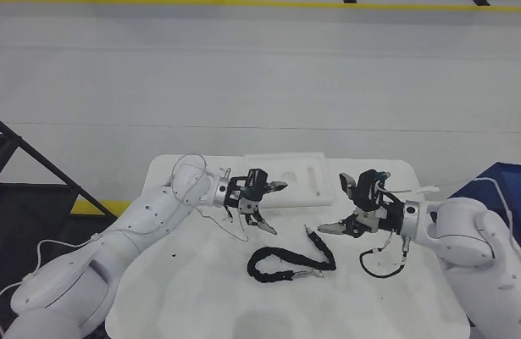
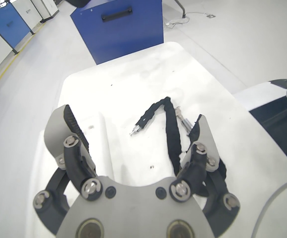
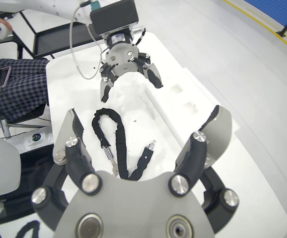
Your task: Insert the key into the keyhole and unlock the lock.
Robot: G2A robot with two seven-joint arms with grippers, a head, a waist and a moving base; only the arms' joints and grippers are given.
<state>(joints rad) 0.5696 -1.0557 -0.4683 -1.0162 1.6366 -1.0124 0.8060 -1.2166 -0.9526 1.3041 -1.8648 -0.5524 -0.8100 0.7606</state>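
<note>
A chain lock in a black fabric sleeve [image 1: 281, 263] lies curled in the middle of the white table [image 1: 201, 288]. One end carries a metal lock cylinder [image 3: 108, 152] with a key [image 3: 114, 168] at its tip; the other end is a bare metal pin [image 3: 150, 146]. My left gripper [image 1: 273, 206] hovers open above the table, behind the chain's left part. My right gripper [image 1: 338, 203] is open too, just right of the pin end [image 1: 309, 230]. In the left wrist view the open fingers [image 2: 69, 116] frame the chain [image 2: 171, 125]. From the right wrist, the chain [image 3: 120, 130] lies between the two grippers, with the left gripper [image 3: 131, 86] beyond it.
A white foam tray [image 1: 298, 174] with shallow recesses sits along the table's far edge, behind both grippers. A blue cabinet [image 2: 121, 25] stands on the floor past the table's right end. A black cable [image 1: 383, 264] loops under the right wrist.
</note>
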